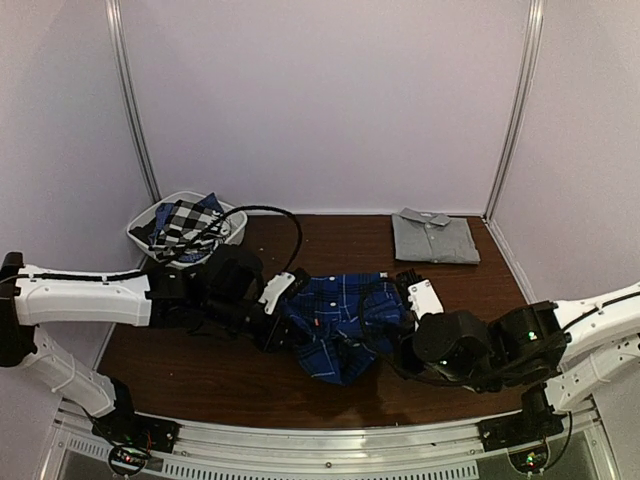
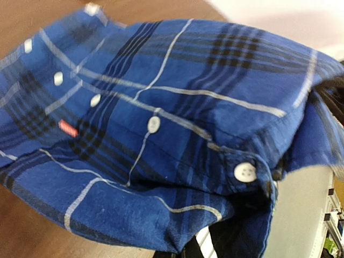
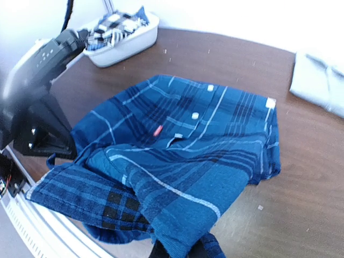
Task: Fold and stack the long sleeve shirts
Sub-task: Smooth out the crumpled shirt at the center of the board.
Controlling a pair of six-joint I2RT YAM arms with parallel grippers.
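Observation:
The royal-blue plaid long sleeve shirt (image 1: 340,318) lies bunched in the middle of the brown table, between both arms. My left gripper (image 1: 285,325) is shut on its left edge; in the left wrist view the plaid cloth (image 2: 161,134) fills the frame, its buttons showing, and runs down into the jaws. My right gripper (image 1: 392,338) is shut on the right edge, where a fold of the blue shirt (image 3: 199,140) drapes over the jaws. A plain grey shirt (image 1: 433,237) lies folded at the back right. A black-and-white check shirt (image 1: 185,222) sits crumpled in the basket.
The white plastic basket (image 1: 236,226) stands at the back left corner, also the basket (image 3: 134,40) at the top of the right wrist view. White booth walls close in the table's back and sides. A metal rail (image 1: 330,440) runs along the near edge.

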